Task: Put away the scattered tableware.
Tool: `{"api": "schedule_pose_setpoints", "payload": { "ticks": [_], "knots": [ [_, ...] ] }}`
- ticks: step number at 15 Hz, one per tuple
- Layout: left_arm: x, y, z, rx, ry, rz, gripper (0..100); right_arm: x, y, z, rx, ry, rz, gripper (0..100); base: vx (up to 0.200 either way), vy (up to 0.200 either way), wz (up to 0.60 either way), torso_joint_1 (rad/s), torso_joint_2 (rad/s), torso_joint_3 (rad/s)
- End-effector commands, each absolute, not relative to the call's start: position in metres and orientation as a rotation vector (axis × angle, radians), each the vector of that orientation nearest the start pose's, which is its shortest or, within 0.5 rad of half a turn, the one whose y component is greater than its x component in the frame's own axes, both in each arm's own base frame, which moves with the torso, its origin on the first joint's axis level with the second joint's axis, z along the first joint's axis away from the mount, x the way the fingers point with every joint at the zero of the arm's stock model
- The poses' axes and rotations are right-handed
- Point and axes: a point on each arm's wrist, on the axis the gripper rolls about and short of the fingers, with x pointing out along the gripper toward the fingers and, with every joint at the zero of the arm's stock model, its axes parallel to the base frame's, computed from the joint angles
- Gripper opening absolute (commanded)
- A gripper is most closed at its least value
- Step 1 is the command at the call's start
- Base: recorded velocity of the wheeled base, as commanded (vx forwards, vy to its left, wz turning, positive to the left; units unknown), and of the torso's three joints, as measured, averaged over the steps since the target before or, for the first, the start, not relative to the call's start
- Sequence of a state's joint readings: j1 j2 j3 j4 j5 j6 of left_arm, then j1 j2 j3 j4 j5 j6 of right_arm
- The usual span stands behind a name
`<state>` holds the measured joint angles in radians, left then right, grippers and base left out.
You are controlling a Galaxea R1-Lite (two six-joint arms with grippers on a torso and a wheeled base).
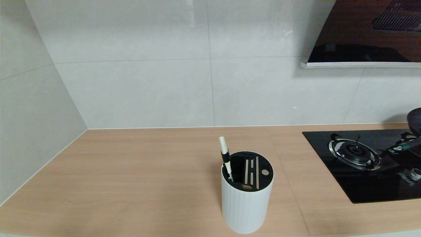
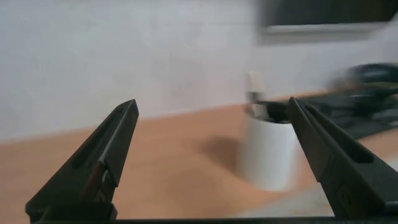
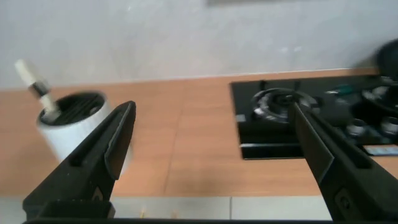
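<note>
A white ribbed utensil holder (image 1: pixel 246 194) with a black slotted top stands near the front edge of the wooden counter (image 1: pixel 138 177). One utensil with a white and black handle (image 1: pixel 225 154) sticks up out of its left side. In the left wrist view the holder (image 2: pixel 268 152) lies ahead between the fingers of my left gripper (image 2: pixel 217 155), which is open and holds nothing. My right gripper (image 3: pixel 211 155) is also open and empty, and the holder (image 3: pixel 74 127) with the handle (image 3: pixel 34 84) shows beyond one finger.
A black gas hob (image 1: pixel 368 161) with a ringed burner (image 1: pixel 354 153) fills the counter's right side, with a dark pan (image 1: pixel 415 120) at its far right. A range hood (image 1: pixel 365 33) hangs above. Tiled walls close the back and left.
</note>
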<state>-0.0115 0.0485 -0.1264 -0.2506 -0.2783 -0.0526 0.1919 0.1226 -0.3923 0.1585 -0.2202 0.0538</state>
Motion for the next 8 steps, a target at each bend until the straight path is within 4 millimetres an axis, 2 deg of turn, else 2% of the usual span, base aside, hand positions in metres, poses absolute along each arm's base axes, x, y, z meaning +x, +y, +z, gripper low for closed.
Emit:
{"api": "schedule_pose_setpoints", "payload": {
  "ticks": [1,2,3,4,7,8],
  "knots": [
    [-0.031,-0.004,0.114,0.051,-0.331,-0.183,100,-0.048,-0.01,0.16,0.071,-0.109,-0.115,100,0.0,0.0,0.0,0.0,0.0,0.0],
    [-0.026,-0.002,0.099,0.094,-0.234,-0.082,100,-0.049,-0.007,0.152,0.063,-0.109,-0.172,100,0.0,0.0,0.0,0.0,0.0,0.0],
    [-0.024,-0.001,0.092,0.091,-0.162,-0.023,100,-0.054,-0.004,0.145,0.052,-0.141,-0.195,100,0.0,0.0,0.0,0.0,0.0,0.0],
    [-0.023,0.001,0.082,0.095,-0.06,0.052,100,-0.05,-0.003,0.13,-0.004,-0.106,-0.157,100,0.0,0.0,0.0,0.0,0.0,0.0],
    [-0.023,0.0,0.076,0.072,0.0,0.008,100,-0.027,-0.004,0.098,-0.052,-0.139,-0.202,100,0.0,0.0,0.0,0.0,0.0,0.0],
    [-0.023,0.0,0.076,0.057,0.0,0.008,100,-0.024,-0.004,0.087,-0.098,-0.098,-0.202,100,0.0,0.0,0.0,0.0,0.0,0.0]
  ]
}}
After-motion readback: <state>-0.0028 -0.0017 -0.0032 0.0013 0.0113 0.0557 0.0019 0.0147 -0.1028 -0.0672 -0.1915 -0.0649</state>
